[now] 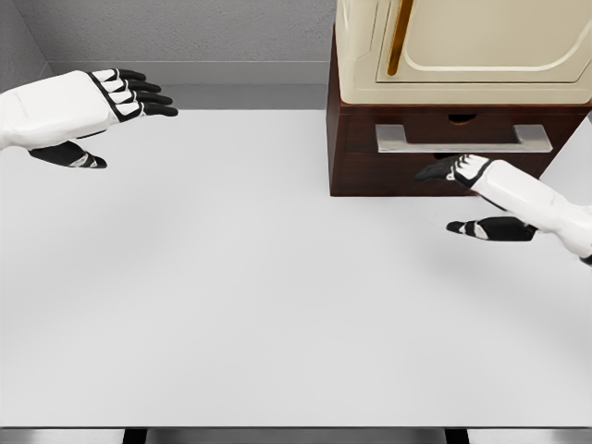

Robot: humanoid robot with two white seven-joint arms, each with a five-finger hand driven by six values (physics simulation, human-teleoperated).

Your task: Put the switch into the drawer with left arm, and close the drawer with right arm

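Note:
The dark wooden cabinet (351,157) stands at the back right of the white table (277,305). Its drawer front (490,125) carries a pale bar handle (462,140) and looks flush with the cabinet face. My right hand (453,199) hovers just below and in front of the handle, fingers spread and holding nothing. At the far left, my left hand (125,129) floats above the table, fingers stretched out flat towards the right, also holding nothing. No switch shows anywhere in view.
A cream-coloured appliance (462,46) with a brass strip sits on top of the cabinet. A grey wall runs behind the table. The table's front edge lies along the bottom of the view.

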